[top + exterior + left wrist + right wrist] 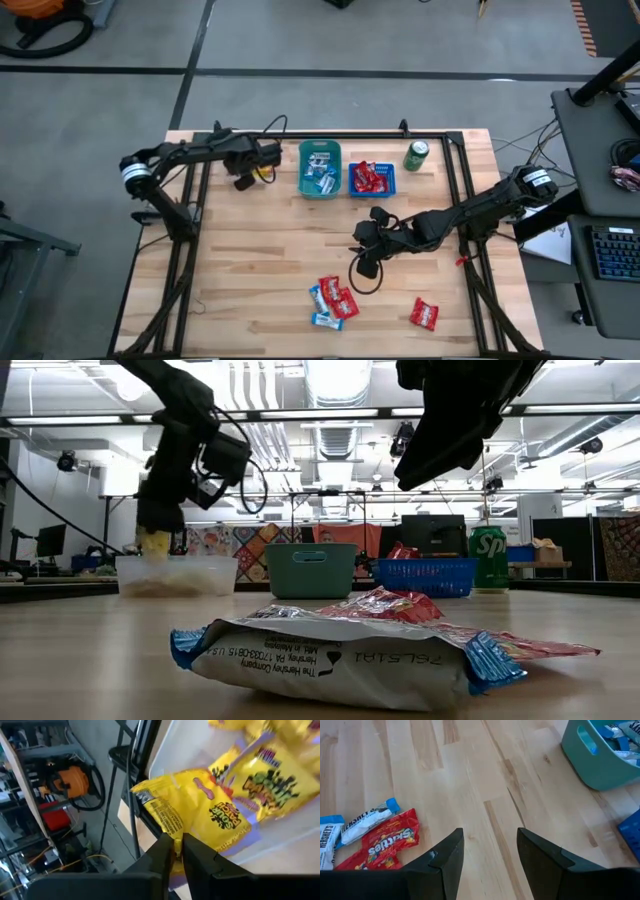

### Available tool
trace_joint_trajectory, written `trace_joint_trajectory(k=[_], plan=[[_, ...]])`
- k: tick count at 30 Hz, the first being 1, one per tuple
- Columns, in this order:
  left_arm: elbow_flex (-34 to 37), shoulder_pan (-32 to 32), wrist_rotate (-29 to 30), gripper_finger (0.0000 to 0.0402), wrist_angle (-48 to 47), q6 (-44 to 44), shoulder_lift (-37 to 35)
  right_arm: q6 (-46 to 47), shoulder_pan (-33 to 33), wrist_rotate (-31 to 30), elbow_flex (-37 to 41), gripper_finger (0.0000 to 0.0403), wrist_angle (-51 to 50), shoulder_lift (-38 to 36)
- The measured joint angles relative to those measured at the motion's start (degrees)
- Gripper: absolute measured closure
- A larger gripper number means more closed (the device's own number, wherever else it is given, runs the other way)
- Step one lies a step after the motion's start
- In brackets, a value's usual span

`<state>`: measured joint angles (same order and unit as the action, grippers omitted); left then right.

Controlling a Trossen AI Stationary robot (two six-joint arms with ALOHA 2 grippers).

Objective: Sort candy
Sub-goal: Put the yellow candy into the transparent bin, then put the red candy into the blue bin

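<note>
My left gripper (250, 170) is over the far left of the table, above a clear bin (176, 575) that holds yellow candy packs (270, 780). It is shut on one yellow candy (200, 815). My right gripper (487, 855) hangs open above bare wood at mid-table, touching nothing. Red and blue-white candies (332, 300) lie in a small heap toward the near edge, and a single red one (424, 314) rests flat to their right. The teal bin (320, 170) holds blue-white candies. The blue basket (372, 180) holds red ones. My left gripper pinches the yellow candy by a corner of its wrapper edge (176, 839) between the two fingers. The pack is lifted clear and hangs at the fingertips (153, 543) over the clear bin.
A green drink can (416, 155) stands right of the blue basket at the far edge. Black frame rails run down both sides of the table. Open wood lies between the bins and the candy heap. In the low view a blue-white candy (340, 655) lies close to the camera.
</note>
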<state>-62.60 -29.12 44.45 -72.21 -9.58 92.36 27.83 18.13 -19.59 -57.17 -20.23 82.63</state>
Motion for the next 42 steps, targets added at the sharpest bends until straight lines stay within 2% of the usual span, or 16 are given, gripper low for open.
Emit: trace_joint_trajectory(k=[3, 8, 16, 22, 24, 28, 35, 38, 42], plan=[[-2.3, 0.1, -0.3, 0.0356, 0.0, 1.1, 1.7, 0.0, 0.0, 0.0, 0.0, 0.0229, 0.0, 0.0], [-5.5, 0.1, -4.8, 0.0323, 0.0, 3.0, 4.0, 0.0, 0.0, 0.0, 0.0, 0.0229, 0.0, 0.0], [-9.6, 1.0, -5.0, 0.0269, -0.1, 3.1, 5.6, 0.0, 0.0, 0.0, 0.0, 0.0229, 0.0, 0.0], [-11.6, 3.4, -5.4, 0.0254, 0.0, 0.8, 4.3, 0.3, 0.0, 0.0, 0.2, 0.0229, 0.0, 0.0], [-11.6, 4.4, -8.0, 0.0253, -0.1, -0.9, 3.9, 1.1, 0.0, 0.0, 0.5, 0.0229, 0.0, 0.0], [-10.4, 6.4, -13.8, 0.0253, -0.2, -3.5, 3.1, 2.2, 0.4, 0.1, 1.3, 0.0229, 0.0, 0.0], [-3.5, 9.3, -13.9, 0.0253, 0.6, -6.7, 0.6, 4.6, 2.2, 0.1, 2.1, 0.0229, 0.0, 0.0], [-0.7, 12.5, -13.9, 0.0257, 0.7, -11.5, -3.4, 5.3, 3.2, 0.0, 2.1, 0.0229, 0.0, 0.0], [1.9, 20.4, -14.0, 0.027, 3.3, -20.5, -11.2, 5.7, 4.3, 0.1, 2.1, 0.0229, 0.0, -0.1]])
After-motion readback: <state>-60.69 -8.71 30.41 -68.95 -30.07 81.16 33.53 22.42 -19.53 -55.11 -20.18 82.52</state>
